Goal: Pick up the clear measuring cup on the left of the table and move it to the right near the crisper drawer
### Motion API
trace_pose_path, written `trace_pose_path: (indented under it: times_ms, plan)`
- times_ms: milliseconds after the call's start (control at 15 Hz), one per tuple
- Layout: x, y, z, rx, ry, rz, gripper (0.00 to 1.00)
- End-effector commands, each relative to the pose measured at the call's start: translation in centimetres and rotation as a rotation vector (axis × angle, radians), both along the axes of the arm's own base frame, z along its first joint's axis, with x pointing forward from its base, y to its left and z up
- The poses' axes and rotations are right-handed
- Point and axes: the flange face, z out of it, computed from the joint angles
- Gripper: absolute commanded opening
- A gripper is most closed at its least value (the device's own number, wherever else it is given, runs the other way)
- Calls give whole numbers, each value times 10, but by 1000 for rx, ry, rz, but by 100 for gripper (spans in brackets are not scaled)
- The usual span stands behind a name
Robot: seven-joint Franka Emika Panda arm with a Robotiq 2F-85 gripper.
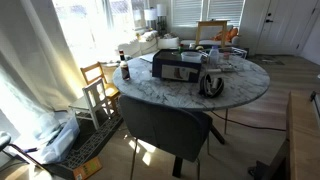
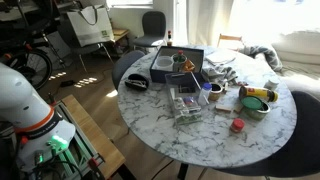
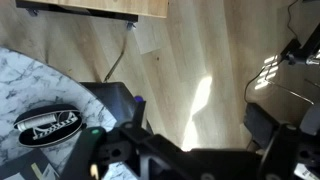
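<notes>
So far, nothing lifted. Clear measuring cup [image 2: 185, 103], judged to be the see-through container, stands on the table [image 2: 200, 150] just in front of the crisper drawer [image 2: 180, 62] in an exterior view, untouched.

Gripper [image 3: 190, 160]: dark housing and both fingers show along the bottom of the wrist view. It hangs over wood floor [image 3: 200, 60] past the table rim, well apart from the drawer. Fingertips wide apart, so fully open. Nothing visibly held.

Judgement: task not begun. Reach, grasp, carry and set-down by the drawer all remain.

Writing: no label legible.
</notes>
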Motion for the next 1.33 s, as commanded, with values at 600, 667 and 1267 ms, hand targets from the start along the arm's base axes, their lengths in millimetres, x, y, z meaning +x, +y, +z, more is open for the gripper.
trace_pose_path:
  times_ms: [600,667,1267]
  plan:
    - [0,0,1,0,1,0,100]
    - [0,0,1,0,1,0,100]
    - [75,56,-70,-185,-135,-136,100]
